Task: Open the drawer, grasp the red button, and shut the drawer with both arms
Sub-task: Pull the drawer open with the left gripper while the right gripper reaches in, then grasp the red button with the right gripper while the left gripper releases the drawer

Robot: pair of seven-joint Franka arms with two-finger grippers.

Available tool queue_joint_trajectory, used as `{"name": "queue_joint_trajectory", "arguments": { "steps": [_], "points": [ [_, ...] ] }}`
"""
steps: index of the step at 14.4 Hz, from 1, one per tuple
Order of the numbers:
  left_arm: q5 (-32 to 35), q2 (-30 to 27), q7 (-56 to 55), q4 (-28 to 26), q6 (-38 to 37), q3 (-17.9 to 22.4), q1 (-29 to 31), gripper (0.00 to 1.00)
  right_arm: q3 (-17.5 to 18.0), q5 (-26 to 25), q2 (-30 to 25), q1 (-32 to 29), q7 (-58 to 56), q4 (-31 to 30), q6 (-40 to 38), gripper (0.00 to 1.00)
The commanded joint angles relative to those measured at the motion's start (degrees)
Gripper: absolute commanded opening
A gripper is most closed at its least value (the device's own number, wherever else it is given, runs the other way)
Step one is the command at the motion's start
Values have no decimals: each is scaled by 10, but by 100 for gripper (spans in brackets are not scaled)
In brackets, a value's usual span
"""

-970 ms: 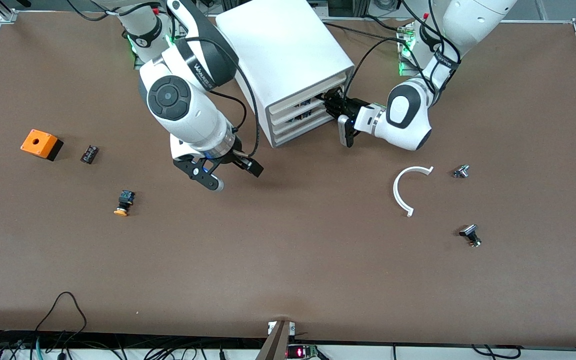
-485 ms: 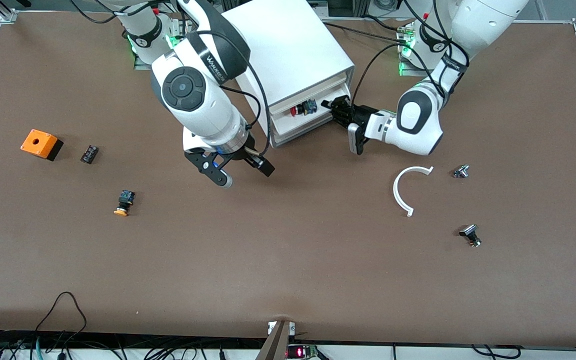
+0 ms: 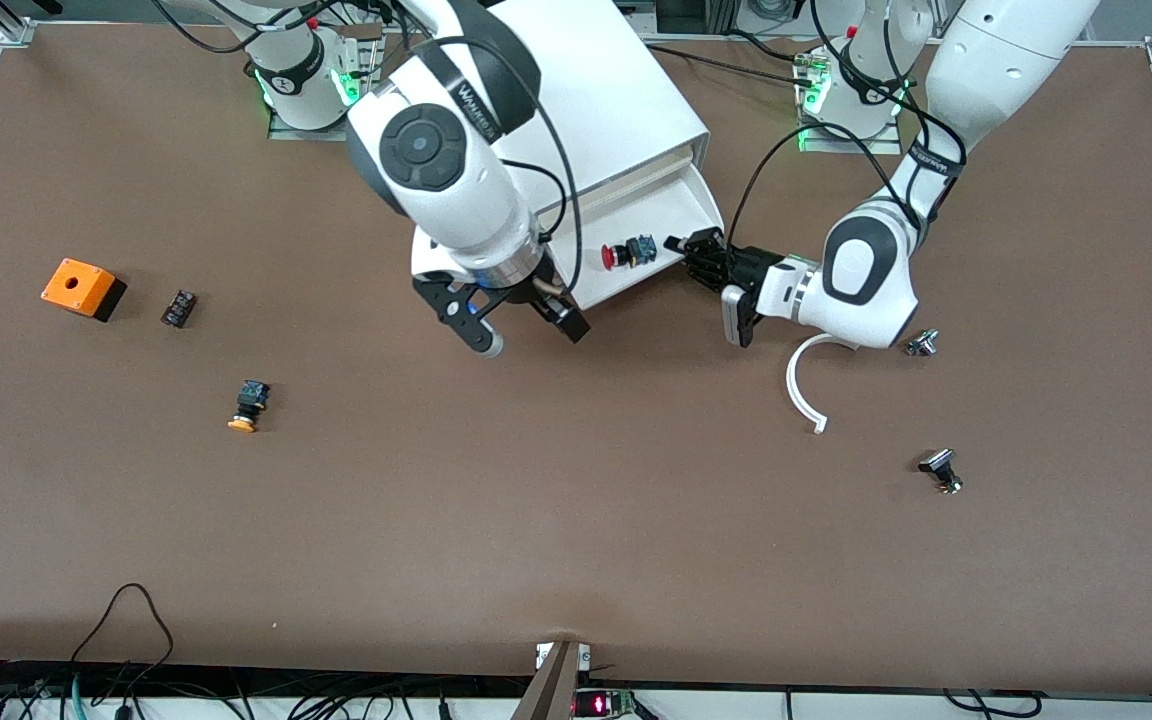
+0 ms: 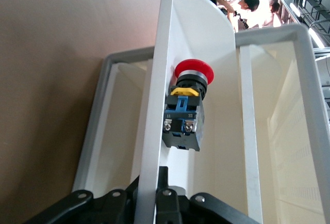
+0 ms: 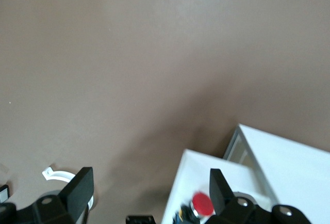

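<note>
The white cabinet (image 3: pixel 586 90) stands at the robots' edge of the table. Its top drawer (image 3: pixel 658 208) is pulled out. The button (image 3: pixel 626 252), with a red cap and a black and blue body, lies on its side in the drawer. My left gripper (image 3: pixel 693 256) is shut on the drawer's front panel (image 4: pixel 154 131); in the left wrist view (image 4: pixel 154 204) the button (image 4: pixel 185 111) lies just inside that panel. My right gripper (image 3: pixel 526 322) is open and empty, over the table beside the drawer's corner. In the right wrist view (image 5: pixel 149 189) the button (image 5: pixel 202 204) shows by one finger.
An orange box with a hole (image 3: pixel 83 288), a small black part (image 3: pixel 179 307) and an orange-capped button (image 3: pixel 248 405) lie toward the right arm's end. A white arc (image 3: pixel 804 385) and two small metal parts (image 3: pixel 923 343) (image 3: pixel 939 470) lie toward the left arm's end.
My left gripper has pulled the drawer out toward the front camera, and the red button has come into view. My right arm has moved sideways toward the drawer, gripper still open.
</note>
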Motion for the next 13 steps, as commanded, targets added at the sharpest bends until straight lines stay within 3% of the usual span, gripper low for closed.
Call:
{"name": "queue_joint_trajectory", "arguments": {
  "steps": [1, 4, 5, 6, 7, 10, 13],
  "points": [
    [20, 33, -5, 49, 36, 14, 2, 0, -7, -3, 22, 29, 54, 25, 1, 99],
    [31, 42, -8, 58, 36, 16, 3, 0, -6, -3, 29, 44, 91, 26, 26, 99],
    [32, 41, -8, 59, 36, 17, 3, 11, -6, -3, 34, 49, 101, 28, 36, 99],
    [32, 41, -2, 64, 36, 18, 5, 49, -6, -3, 42, 55, 109, 29, 46, 99],
    [33, 41, 6, 64, 39, 20, 8, 96, -6, -3, 48, 60, 114, 30, 57, 99],
    [49, 33, 3, 91, 34, 32, 12, 100, -6, -3, 70, 77, 126, 30, 90, 99],
    [154, 29, -76, 158, -24, 39, 17, 100, -6, -3, 97, 96, 146, 30, 124, 99]
  ]
}}
